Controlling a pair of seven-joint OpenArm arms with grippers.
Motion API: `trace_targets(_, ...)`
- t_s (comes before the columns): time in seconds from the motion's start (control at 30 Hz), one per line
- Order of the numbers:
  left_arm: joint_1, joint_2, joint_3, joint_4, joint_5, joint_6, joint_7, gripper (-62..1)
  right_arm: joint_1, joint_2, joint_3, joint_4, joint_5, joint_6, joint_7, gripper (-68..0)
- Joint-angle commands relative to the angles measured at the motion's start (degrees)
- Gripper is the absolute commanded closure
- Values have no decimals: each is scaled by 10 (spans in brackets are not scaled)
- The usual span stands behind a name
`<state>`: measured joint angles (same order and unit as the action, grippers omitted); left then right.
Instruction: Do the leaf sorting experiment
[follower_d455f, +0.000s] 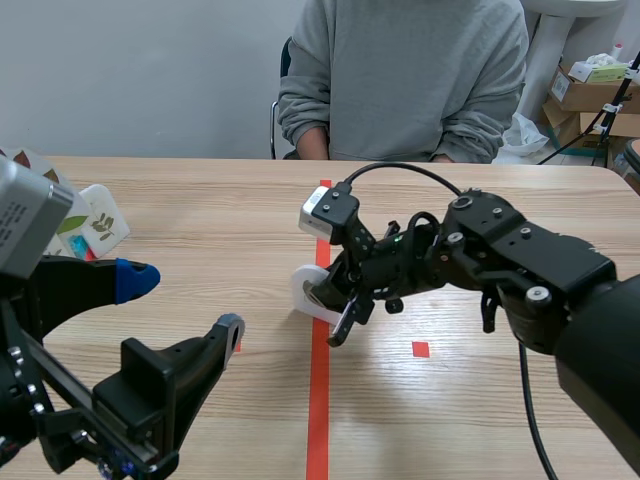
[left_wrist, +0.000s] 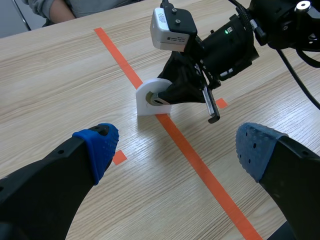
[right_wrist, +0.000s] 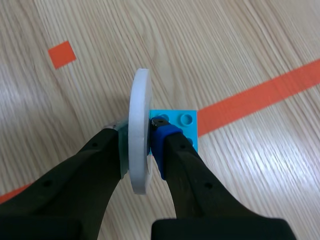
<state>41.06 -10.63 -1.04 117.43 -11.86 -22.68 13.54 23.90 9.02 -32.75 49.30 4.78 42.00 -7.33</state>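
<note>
Clamping the disc on edge, right claw holds it against the brick on the table's tape line, probably to carry both off; left claw hovers nearby, spread and empty.

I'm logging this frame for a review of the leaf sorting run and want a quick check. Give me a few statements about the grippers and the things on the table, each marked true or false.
1. The right gripper is shut on the white disc. True.
2. The left gripper holds a card. False: it is open and holds nothing.
3. The white disc lies flat on the table. False: it stands on edge between the fingers.
4. A light blue studded brick sits next to the disc. True.
5. The leaf cards lie under the right gripper. False: they lie far off, at the left arm's side.
</note>
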Motion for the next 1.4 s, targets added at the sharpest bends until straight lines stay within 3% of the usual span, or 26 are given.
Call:
trace_targets(0.0, -2, 1, 3, 7, -4, -2, -4, -506, 5, 33, 14, 25, 29, -7, -7, -35)
trace_targets(0.27, -2, 1, 3, 7, -4, -2, -5, -506, -17, 132, 114, 57, 139, -36, -36, -20)
trace_targets(0.4, -2, 1, 3, 7, -4, -2, -5, -506, -25, 156, 184, 56, 153, -84, -39, -20)
trace_targets(0.57, -2, 1, 3, 7, -4, -2, -5, -506, -26, 159, 257, 55, 152, -151, -31, -20)
trace_targets(0.8, -3, 1, 3, 7, -4, -2, -7, -506, -7, 155, 269, 15, 149, -230, -10, -22)
trace_targets(1.07, -3, 1, 3, 7, -4, -2, -6, -506, 77, 141, 269, -137, 134, -231, 17, -22)
trace_targets(1.37, -3, 1, 3, 7, -4, -2, -6, -506, 96, 127, 268, -179, 135, -232, 20, -22)
